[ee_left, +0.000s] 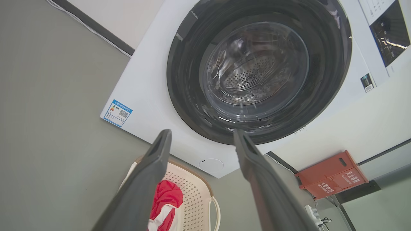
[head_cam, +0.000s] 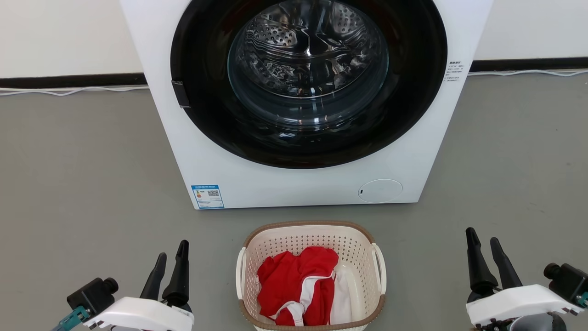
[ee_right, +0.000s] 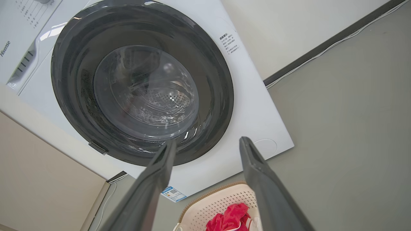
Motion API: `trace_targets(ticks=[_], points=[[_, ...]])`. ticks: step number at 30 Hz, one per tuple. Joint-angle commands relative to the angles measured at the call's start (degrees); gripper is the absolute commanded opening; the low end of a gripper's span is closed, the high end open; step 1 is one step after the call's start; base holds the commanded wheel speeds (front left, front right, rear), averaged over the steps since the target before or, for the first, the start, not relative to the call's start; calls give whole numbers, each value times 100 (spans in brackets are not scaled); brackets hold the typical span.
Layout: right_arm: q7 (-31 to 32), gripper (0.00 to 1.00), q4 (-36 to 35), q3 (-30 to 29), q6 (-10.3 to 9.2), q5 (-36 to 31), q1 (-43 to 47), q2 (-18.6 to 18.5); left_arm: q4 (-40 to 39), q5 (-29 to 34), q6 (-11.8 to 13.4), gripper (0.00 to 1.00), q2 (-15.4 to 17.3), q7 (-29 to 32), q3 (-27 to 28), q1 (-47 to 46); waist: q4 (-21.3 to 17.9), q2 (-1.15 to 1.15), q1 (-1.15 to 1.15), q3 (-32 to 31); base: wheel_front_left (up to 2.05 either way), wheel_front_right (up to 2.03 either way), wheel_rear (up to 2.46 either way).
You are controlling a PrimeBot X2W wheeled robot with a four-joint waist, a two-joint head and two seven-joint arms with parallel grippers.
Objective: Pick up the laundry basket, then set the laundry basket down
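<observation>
grippers: left gripper [head_cam: 172, 249] and right gripper [head_cam: 481, 235] both stood spread apart, empty.
risk: i judged uneven lifts would tilt the laundry basket [head_cam: 312, 242], spilling its red garment [head_cam: 296, 280].

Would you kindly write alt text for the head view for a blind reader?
A laundry basket holding red and white clothes sits on a grey floor before a washing machine, between the open left gripper and open right gripper.

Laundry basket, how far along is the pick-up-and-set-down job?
Nothing looks done: the laundry basket sits on the floor before the washing machine. In hand, nothing: the left tool and right tool are open either side of it, touching nothing. Left: grasp, lift, set down.
</observation>
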Motion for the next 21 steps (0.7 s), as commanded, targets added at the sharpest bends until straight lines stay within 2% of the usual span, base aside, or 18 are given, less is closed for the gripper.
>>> trace_targets(ticks=[1, 21], points=[[-112, 100, -110, 101, 25, -203, -101, -103, -128, 194, -24, 100, 85, -84, 79, -62, -2, 0, 0, 0, 0, 0, 0], [-448, 100, 80, 48, 32, -1577, -79, -162, -184, 1755, -31, 100, 224, -420, 36, -4, -5, 0, 0, 2, 0, 0, 0]])
